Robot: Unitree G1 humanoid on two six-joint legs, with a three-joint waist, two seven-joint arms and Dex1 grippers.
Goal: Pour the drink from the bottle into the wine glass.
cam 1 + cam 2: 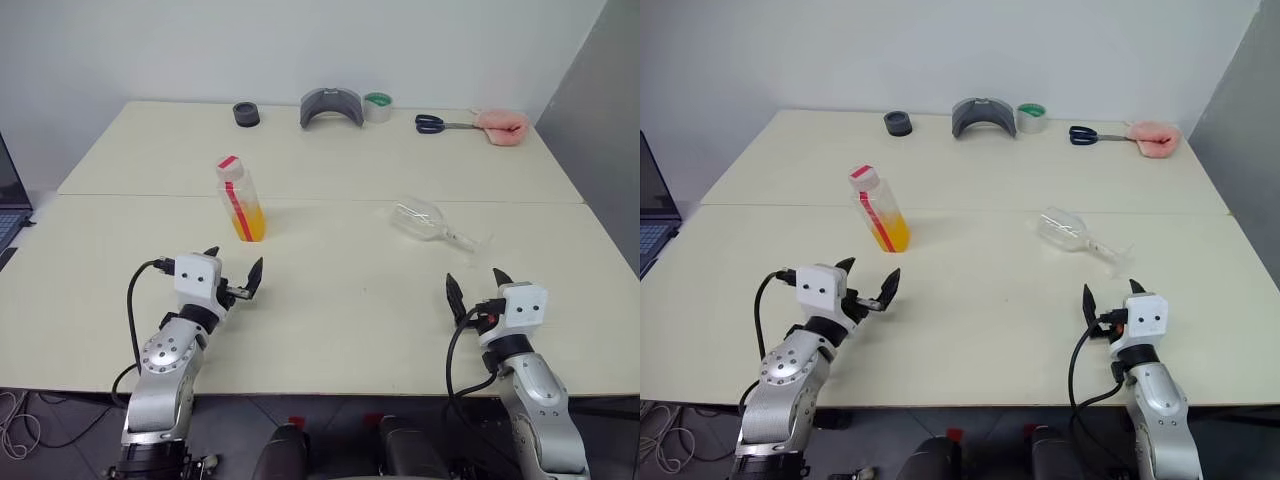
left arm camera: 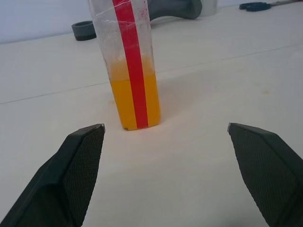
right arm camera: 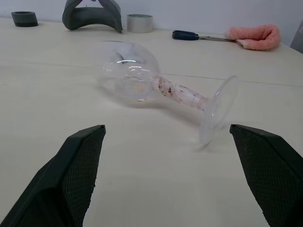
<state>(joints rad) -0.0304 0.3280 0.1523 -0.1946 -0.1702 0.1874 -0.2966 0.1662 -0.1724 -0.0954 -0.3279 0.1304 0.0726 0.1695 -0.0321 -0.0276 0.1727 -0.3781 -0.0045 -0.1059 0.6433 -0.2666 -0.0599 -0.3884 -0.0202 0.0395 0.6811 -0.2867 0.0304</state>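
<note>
The bottle [image 1: 240,198] stands upright on the table's left half, its whitish cap on, a red strip down its side. The orange-yellow drink [image 1: 249,224] fills about its lower third. My left gripper [image 1: 235,262] hovers open just in front of it, the bottle [image 2: 129,61] a short way beyond the two fingers. The wine glass [image 1: 424,222] lies on its side on the right half, bowl to the left and foot to the right. My right gripper [image 1: 474,280] is open in front of it, with the wine glass [image 3: 137,73] apart from the fingers.
Along the far edge sit a black ring [image 1: 246,114], a grey curved piece [image 1: 331,105], a tape roll [image 1: 377,106], scissors [image 1: 440,124] and a pink cloth [image 1: 502,126]. A seam [image 1: 330,200] crosses the table [image 1: 340,310]. A laptop [image 1: 10,205] is at the far left.
</note>
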